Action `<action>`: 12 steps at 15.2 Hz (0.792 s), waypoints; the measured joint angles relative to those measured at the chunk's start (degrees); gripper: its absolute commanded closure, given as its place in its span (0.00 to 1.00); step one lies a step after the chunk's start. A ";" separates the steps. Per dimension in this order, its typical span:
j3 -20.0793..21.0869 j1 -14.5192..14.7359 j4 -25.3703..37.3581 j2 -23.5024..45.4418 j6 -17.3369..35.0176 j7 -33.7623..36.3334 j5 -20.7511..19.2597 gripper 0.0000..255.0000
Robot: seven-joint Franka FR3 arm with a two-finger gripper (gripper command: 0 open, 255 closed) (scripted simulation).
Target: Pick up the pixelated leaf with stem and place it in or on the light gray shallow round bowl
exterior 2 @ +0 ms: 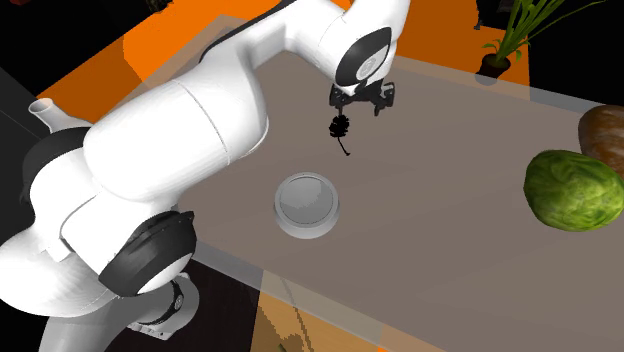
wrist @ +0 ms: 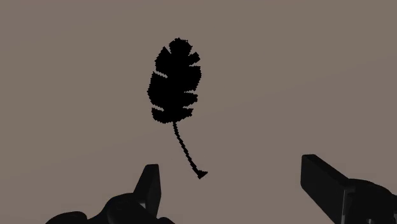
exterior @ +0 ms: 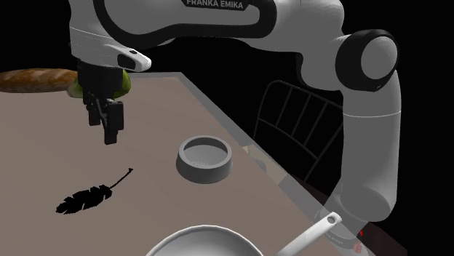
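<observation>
Wrist view shows me the black leaf [wrist: 173, 79] flat on the table [wrist: 305, 76], my gripper [wrist: 232, 169] spread wide and empty above its stem end. I judge nothing done yet: grasp, lift and carry to the grey bowl [exterior: 204, 173] remain

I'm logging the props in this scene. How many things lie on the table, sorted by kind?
Black leaf with stem: 1
Grey round bowl: 1
White pan with handle: 1
Bread loaf: 1
Green leafy vegetable: 1
Total: 5
</observation>
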 measured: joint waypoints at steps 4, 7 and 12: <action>0.00 -0.02 -0.07 -0.01 0.08 0.00 0.00 1.00; 0.00 -0.02 -0.07 -0.01 0.08 0.00 0.00 1.00; 0.00 -0.02 -0.07 -0.01 0.08 0.00 0.00 1.00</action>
